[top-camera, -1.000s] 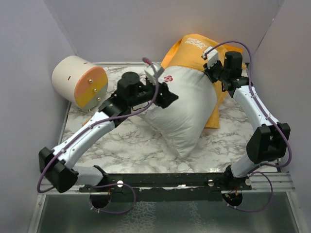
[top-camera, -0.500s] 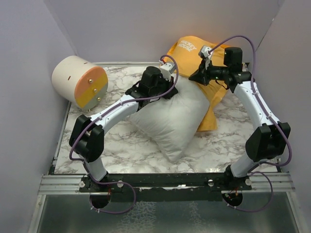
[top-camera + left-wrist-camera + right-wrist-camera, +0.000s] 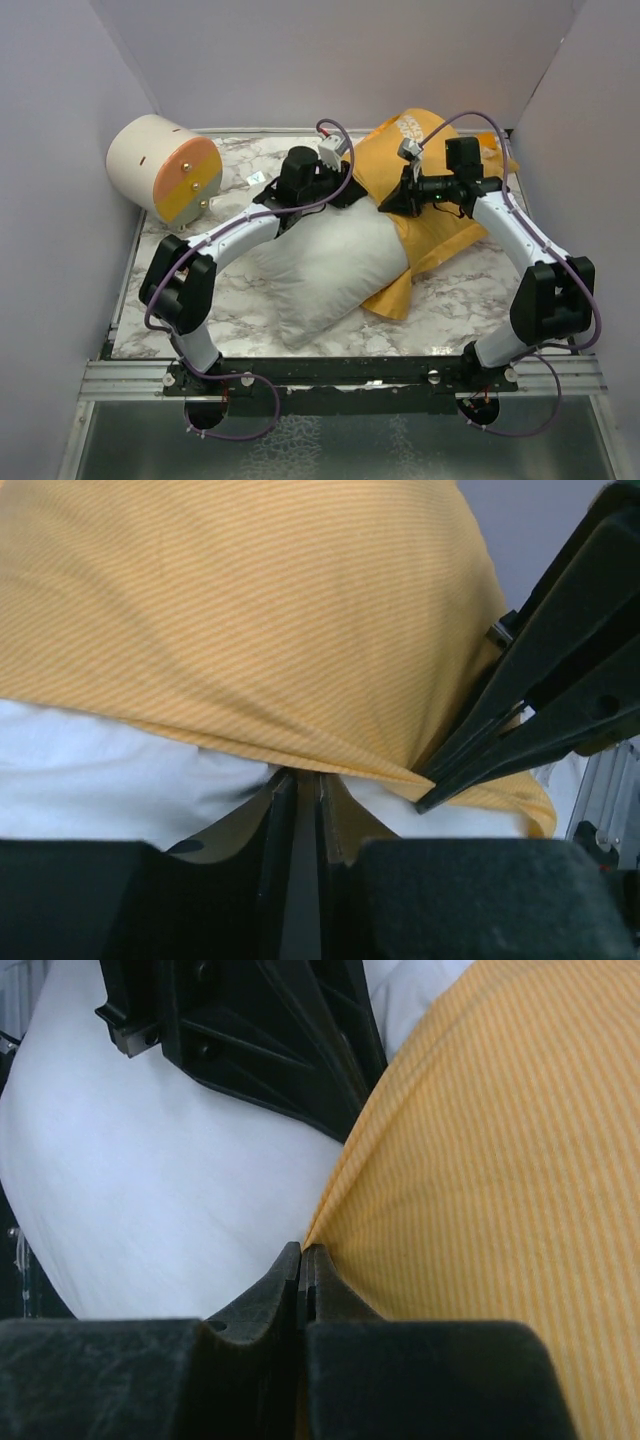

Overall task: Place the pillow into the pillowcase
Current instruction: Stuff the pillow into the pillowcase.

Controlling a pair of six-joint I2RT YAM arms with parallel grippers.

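At the pillow's far end: the orange-yellow pillowcase (image 3: 440, 215) lies drawn over the top of the white pillow (image 3: 325, 265), with its hem sitting across that end. The rest of the pillow is bare.
Pillow: plump, lying slantwise on the marble table (image 3: 235, 305), with its near corner pointing toward the arm bases.
Pillowcase: rumpled, spreading beyond and to the right of the pillow. A folded corner rests against the pillow's right side, and white print on the far part faces up but is too small to read.
Left gripper (image 3: 350, 190): at the pillow's far edge, jaws closed on the pillowcase hem. The left wrist view shows orange cloth caught between the fingers (image 3: 285, 800), with white pillow fabric just under it.
Right gripper (image 3: 388, 203): just right of the left gripper, over the same end of the pillow. Its jaws are pressed tight together on the pillowcase edge, where orange meets white.
Two grippers: very close together; I cannot tell whether they touch.
Cream-and-orange cylinder (image 3: 165, 167): on its side, well apart to the left of the pillow.
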